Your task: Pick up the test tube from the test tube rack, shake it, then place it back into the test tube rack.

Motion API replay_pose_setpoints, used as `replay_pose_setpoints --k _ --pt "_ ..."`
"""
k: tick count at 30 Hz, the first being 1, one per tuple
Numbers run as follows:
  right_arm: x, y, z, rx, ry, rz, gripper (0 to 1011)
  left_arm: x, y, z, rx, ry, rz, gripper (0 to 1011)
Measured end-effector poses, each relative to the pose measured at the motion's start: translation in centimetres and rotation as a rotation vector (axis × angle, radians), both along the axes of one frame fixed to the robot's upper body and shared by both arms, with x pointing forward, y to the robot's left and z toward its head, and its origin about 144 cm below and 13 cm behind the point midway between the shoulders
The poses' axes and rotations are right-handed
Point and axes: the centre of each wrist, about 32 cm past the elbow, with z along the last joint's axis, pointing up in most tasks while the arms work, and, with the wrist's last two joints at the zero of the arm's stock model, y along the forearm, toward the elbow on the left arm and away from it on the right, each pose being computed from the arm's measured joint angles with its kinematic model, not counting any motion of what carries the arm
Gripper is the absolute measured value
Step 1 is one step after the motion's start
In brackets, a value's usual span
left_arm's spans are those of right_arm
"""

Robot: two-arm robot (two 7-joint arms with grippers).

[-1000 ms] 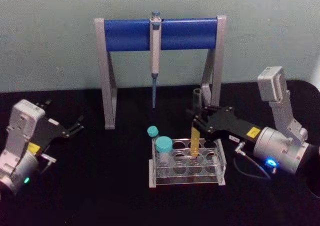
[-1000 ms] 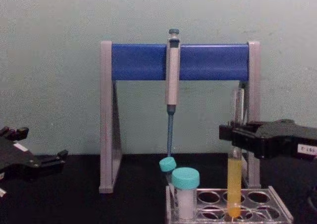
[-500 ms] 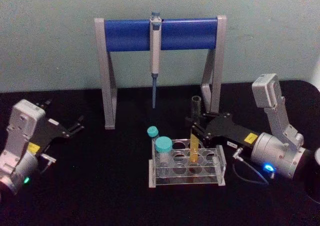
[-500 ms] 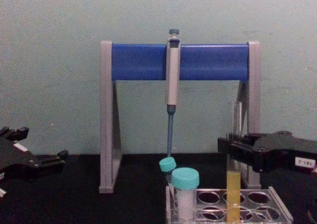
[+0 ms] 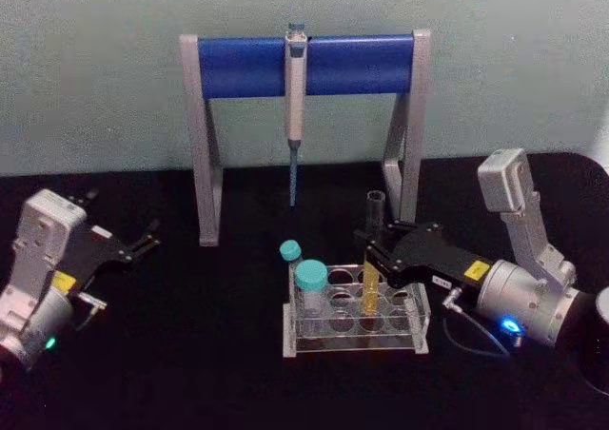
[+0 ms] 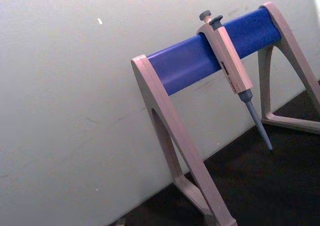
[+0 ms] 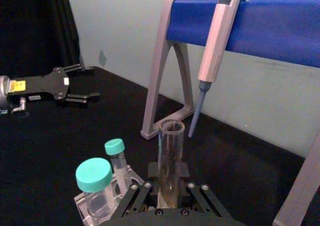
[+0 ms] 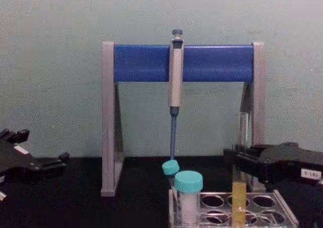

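The right gripper [image 5: 373, 250] is clamped on the test tube [image 5: 371, 263], reaching in from the right side of the bench [image 5: 190, 373]. Its black fingers [image 7: 145, 191] pinch the glass partway up, above the yellow liquid, with the open mouth of the tube standing free above them. The tube is upright, its lower part down inside a hole of the test tube rack [image 5: 356, 316] (back row, right of centre as the head view shows it). In the chest view the yellow column [image 8: 238, 200] passes through the rack's top plate [image 8: 275, 208]; whether the tube's bottom touches the rack base cannot be told.

The rack sits near the middle of the bench, in front of the pipette stand [image 5: 304, 64]. Two teal-capped tubes stand at its left end: a wide one [image 5: 311, 287] and a thin one [image 5: 291, 259] just behind it, tilted a little.

A grey-blue pipette [image 5: 295, 107] hangs from the stand's blue bar, tip pointing down, clear of the bench.

The left gripper [image 5: 143, 240] is parked near the bench's left edge, well apart from the rack, fingers spread open and holding nothing (its prongs [image 7: 82, 83] also show far off in the right wrist view).
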Motion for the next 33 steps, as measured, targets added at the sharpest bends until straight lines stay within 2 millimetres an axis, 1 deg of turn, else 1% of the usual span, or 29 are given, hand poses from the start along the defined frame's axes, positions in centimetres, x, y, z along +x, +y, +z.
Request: replay_pose_setpoints --k 26,27,29,30,31,32,33 --pt "-0.04 0.01 -0.31 0.006 0.011 -0.009 234 0.00 0.00 0.00 0.000 0.000 0.000 1010" --pt "-0.05 0.01 -0.31 0.006 0.011 -0.009 274 0.00 0.00 0.00 0.000 0.000 0.000 1010" --pt "-0.05 0.01 -0.31 0.006 0.012 -0.009 307 0.00 0.00 0.00 0.000 0.000 0.000 1009" --pt "-0.05 0.01 -0.31 0.006 0.012 -0.009 363 0.00 0.00 0.00 0.000 0.000 0.000 1010" --pt "-0.05 0.01 -0.31 0.006 0.012 -0.009 363 0.00 0.00 0.00 0.000 0.000 0.000 1010" --pt "-0.05 0.01 -0.31 0.006 0.012 -0.009 407 0.00 0.00 0.00 0.000 0.000 0.000 1009" --pt "-0.05 0.01 -0.30 0.006 0.012 -0.009 421 0.00 0.00 0.00 0.000 0.000 0.000 1010"
